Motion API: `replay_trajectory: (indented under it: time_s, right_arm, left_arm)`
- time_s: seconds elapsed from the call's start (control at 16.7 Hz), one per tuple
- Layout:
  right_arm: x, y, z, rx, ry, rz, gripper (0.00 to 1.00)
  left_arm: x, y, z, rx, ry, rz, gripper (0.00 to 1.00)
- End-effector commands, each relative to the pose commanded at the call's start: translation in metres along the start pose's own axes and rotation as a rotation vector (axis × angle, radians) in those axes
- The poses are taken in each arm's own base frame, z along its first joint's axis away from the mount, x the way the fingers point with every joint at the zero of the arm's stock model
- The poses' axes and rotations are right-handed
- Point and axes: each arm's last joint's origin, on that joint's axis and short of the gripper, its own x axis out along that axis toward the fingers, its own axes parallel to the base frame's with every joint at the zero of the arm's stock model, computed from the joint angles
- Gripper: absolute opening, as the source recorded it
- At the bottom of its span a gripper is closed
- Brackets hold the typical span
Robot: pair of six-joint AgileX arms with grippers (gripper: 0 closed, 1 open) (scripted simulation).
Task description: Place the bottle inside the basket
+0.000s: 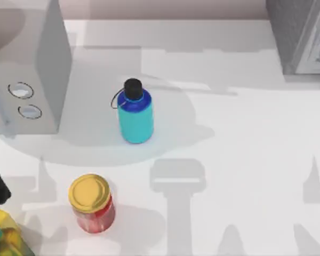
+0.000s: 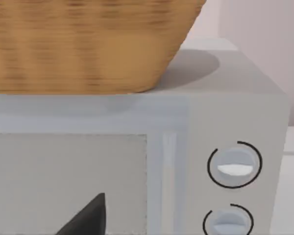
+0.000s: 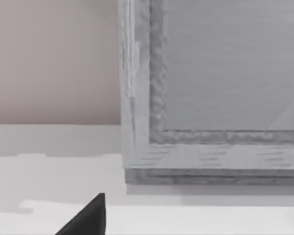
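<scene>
The bottle (image 1: 134,112) stands on the white table a little left of centre, cyan with a dark blue shoulder, black cap and thin black strap. Nothing touches it. The wicker basket (image 2: 83,44) sits on top of the grey microwave (image 2: 186,127), seen close up in the left wrist view. A dark part of my left gripper (image 2: 85,220) shows in front of the microwave door. A dark part of my right gripper (image 3: 85,220) hangs over the table near a grey cabinet (image 3: 210,98).
The microwave (image 1: 42,64) fills the table's back left. The grey cabinet (image 1: 301,37) stands at the back right. A red jar with a gold lid (image 1: 92,205) and a yellow thing with a teal cap (image 1: 2,234) sit at the front left.
</scene>
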Motion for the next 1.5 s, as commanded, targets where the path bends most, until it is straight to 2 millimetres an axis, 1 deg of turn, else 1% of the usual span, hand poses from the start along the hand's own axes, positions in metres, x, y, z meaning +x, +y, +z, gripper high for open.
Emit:
replay_trajectory:
  time_s: [0.24, 0.48, 0.66, 0.84, 1.02, 1.2, 1.32, 1.5]
  right_arm:
    - [0.0, 0.0, 0.0, 0.0, 0.0, 0.0, 1.0]
    - [0.0, 0.0, 0.0, 0.0, 0.0, 0.0, 1.0]
    - [0.0, 0.0, 0.0, 0.0, 0.0, 0.0, 1.0]
    - [0.0, 0.0, 0.0, 0.0, 0.0, 0.0, 1.0]
    - [0.0, 0.0, 0.0, 0.0, 0.0, 0.0, 1.0]
    - [0.0, 0.0, 0.0, 0.0, 0.0, 0.0, 1.0]
    - [0.0, 0.0, 0.0, 0.0, 0.0, 0.0, 1.0]
    - [0.0, 0.0, 0.0, 0.0, 0.0, 0.0, 1.0]
  left_arm:
    - [0.001, -0.001, 0.003, 0.007, 0.005, -0.021, 1.0]
    - [0.013, -0.007, 0.015, 0.037, 0.046, -0.115, 1.0]
    - [0.034, -0.014, 0.024, 0.065, 0.119, -0.216, 1.0]
    - [0.069, -0.026, 0.024, 0.089, 0.221, -0.335, 1.0]
    - [0.111, -0.042, 0.011, 0.109, 0.309, -0.465, 1.0]
    - [0.147, -0.062, -0.012, 0.127, 0.359, -0.594, 1.0]
    - [0.164, -0.075, -0.027, 0.139, 0.369, -0.671, 1.0]
    - [0.177, -0.089, -0.046, 0.154, 0.373, -0.761, 1.0]
